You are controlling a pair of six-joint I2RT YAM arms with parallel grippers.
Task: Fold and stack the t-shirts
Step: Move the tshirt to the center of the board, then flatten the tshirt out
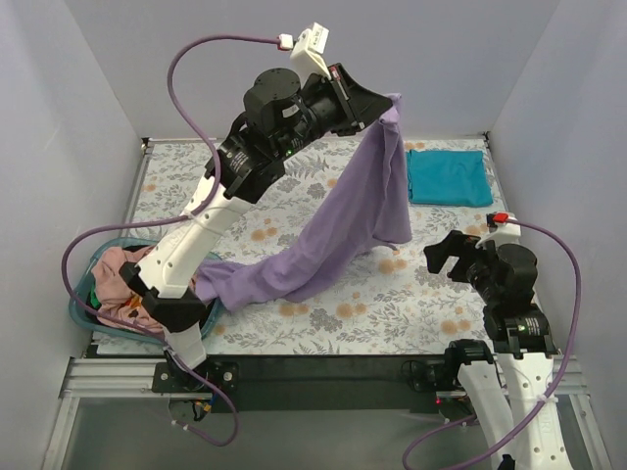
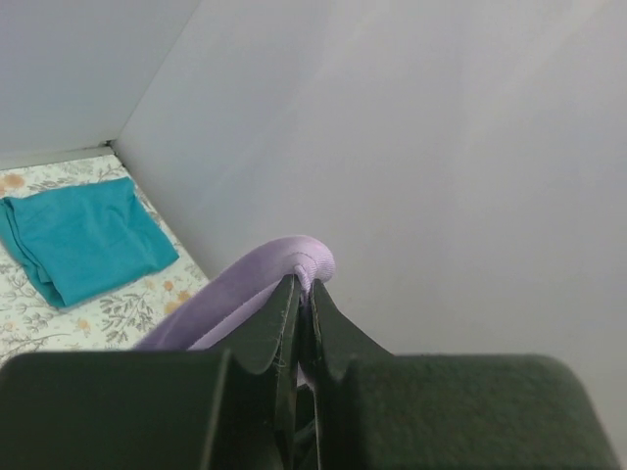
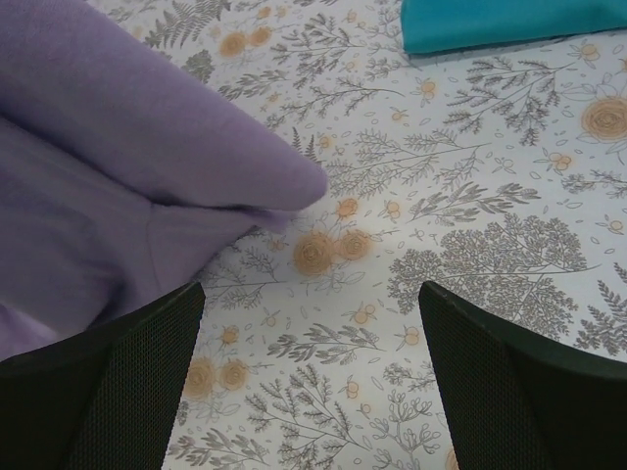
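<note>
Judging from one teal-blue cloth tee (image 1: 448, 177) folded far right on the floral counter (image 1: 411, 304), work seems barely begun: left pincer (image 1: 377, 108) clamps the lavender-purple cloth tee (image 1: 348, 230) aloft, right pincer (image 1: 443, 251) gapes empty, dusty pink tees (image 1: 120, 277) wait in the round teal plastic basket (image 1: 78, 311).

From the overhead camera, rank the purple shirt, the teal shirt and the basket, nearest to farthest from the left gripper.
1. Purple shirt, pinched in the left gripper.
2. Teal shirt, folded, back right.
3. Basket, near left corner.
</note>
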